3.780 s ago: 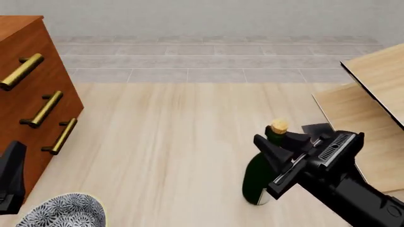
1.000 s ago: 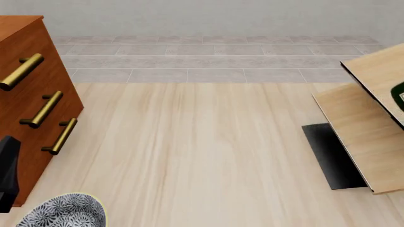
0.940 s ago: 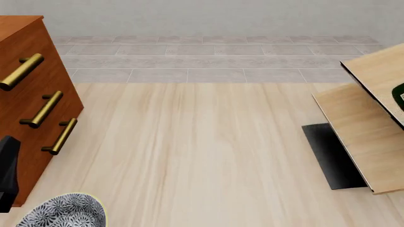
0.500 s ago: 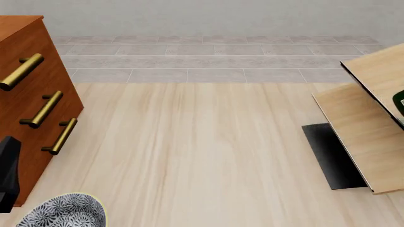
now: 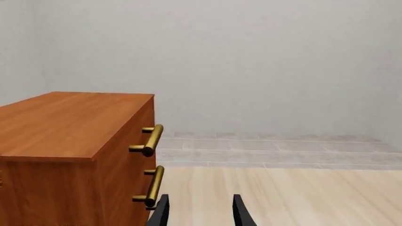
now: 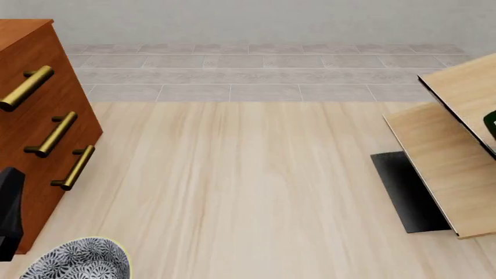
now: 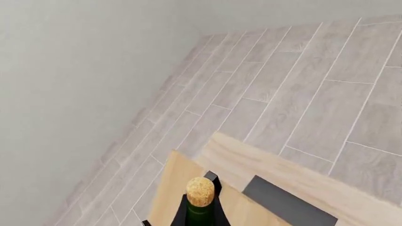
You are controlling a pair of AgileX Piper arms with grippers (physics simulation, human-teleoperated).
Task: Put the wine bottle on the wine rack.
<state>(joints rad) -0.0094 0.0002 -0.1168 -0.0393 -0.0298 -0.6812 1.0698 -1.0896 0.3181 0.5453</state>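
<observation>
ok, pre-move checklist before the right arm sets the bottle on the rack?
1. Bottle in the right gripper's grasp: cannot tell. The right wrist view shows the wine bottle by cork and neck only; only fingertips visible.
2. Bottle over the rack: ok. The wine rack lies beyond the cork; front view shows a green sliver at the rack's edge.
3. Bottle seated: cannot tell, contact hidden.
4. Left gripper clear: ok, open, by the drawer cabinet.
5. Patterned bowl clear of the rack: ok.

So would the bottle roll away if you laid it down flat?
Probably. The bottle looks round and smooth, so it would likely roll unless something cradles it. It looks like glass, so likely slippery and breakable. Standing up, its slim shape with the cork on top seems tippy.
</observation>
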